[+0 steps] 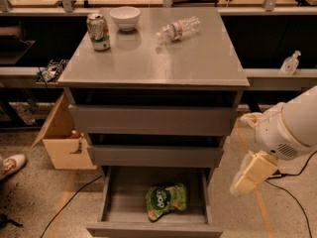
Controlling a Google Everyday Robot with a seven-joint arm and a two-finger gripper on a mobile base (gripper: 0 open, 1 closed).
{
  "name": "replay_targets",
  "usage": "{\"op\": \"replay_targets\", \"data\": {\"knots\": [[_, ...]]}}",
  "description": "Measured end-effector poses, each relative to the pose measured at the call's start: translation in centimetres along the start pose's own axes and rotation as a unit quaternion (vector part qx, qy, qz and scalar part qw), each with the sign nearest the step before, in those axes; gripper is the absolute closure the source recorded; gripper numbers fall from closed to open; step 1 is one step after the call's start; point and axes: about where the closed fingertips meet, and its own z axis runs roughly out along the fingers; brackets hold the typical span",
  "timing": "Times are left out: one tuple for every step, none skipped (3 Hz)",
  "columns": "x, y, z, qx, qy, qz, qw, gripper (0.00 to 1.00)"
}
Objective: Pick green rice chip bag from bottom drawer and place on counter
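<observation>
The green rice chip bag (166, 200) lies flat in the open bottom drawer (114, 202), right of its middle and near the front. The two upper grey drawers are nearly shut. The counter (163, 58) is the grey top of the cabinet. My gripper (251, 172) hangs from the white arm at the right of the cabinet, at about the height of the counter, outside the bottom drawer and apart from the bag. It holds nothing that I can see.
On the counter stand a green-and-white drink can (98, 31) and a white bowl (125, 18) at the back left, and a clear plastic bottle (178, 29) lies at the back. A cardboard box (62, 140) sits on the floor to the left. Cables cross the floor.
</observation>
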Motion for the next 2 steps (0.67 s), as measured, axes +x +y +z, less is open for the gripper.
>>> {"op": "replay_targets", "data": {"knots": [[1.8,1.1,4.2,-0.023,-0.023,0.04,0.9987,0.0],[3.6,2.4,10.9,-0.052,-0.045,0.08,0.9944,0.0]]}}
